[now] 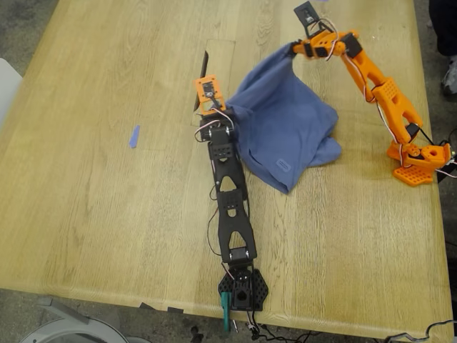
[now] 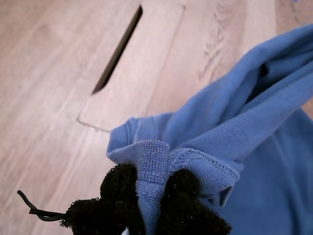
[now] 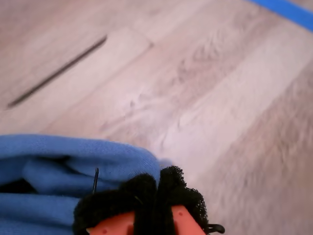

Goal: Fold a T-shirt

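T-shirt (image 1: 285, 128) bunched in a loose slate-blue heap on wooden counter (image 1: 107, 214), toward the exterior view's upper right of centre, held up at two points. One edge lifted at the exterior view's left side of the heap by my first tool (image 1: 223, 113), on the black arm with the orange camera mount. Another edge pulled up at the heap's top by my second tool (image 1: 298, 48), on the orange arm. Cloth stretched between the two grips, rest sagging onto counter; lower part lying flat with a small pale label patch (image 1: 285, 163) showing.

First wrist view: my first tool (image 2: 150, 196) clamped tight on a ribbed hem fold of T-shirt (image 2: 244, 127), black foam pads either side of cloth. Counter slot (image 2: 117, 49) beyond.

Second wrist view: my second tool (image 3: 157, 198) with black pads pressed together, blue T-shirt (image 3: 63, 171) bunched right against them; fabric between pads not plainly visible, but the exterior view shows cloth hanging from it. Picture blurred.

Blue tape strip (image 1: 134, 136) on counter, well apart from shirt toward the exterior view's left. Blue tape band (image 3: 288, 12) also in second wrist view.
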Robot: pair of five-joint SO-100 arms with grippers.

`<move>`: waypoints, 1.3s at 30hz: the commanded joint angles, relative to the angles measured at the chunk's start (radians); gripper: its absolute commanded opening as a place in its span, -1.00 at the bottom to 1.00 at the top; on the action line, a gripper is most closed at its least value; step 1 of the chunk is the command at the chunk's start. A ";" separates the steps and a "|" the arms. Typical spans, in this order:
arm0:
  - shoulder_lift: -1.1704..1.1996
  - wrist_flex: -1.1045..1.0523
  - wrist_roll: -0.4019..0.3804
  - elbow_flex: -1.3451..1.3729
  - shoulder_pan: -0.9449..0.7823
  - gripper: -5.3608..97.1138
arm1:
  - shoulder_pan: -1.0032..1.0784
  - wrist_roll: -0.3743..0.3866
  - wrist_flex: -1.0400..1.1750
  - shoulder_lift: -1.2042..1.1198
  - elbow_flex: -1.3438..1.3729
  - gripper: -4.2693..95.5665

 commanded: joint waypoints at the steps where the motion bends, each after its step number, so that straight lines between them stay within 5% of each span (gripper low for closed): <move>1: 0.241 0.147 -0.017 -0.043 0.014 -0.90 | -0.011 0.009 0.164 0.144 -0.052 -0.91; 21: 0.581 0.261 -0.081 0.545 0.233 -0.90 | -0.118 0.031 0.147 1.063 1.336 -0.91; 39: 0.951 0.244 -0.109 1.246 0.495 -0.90 | -0.152 0.034 0.155 1.574 1.987 -0.91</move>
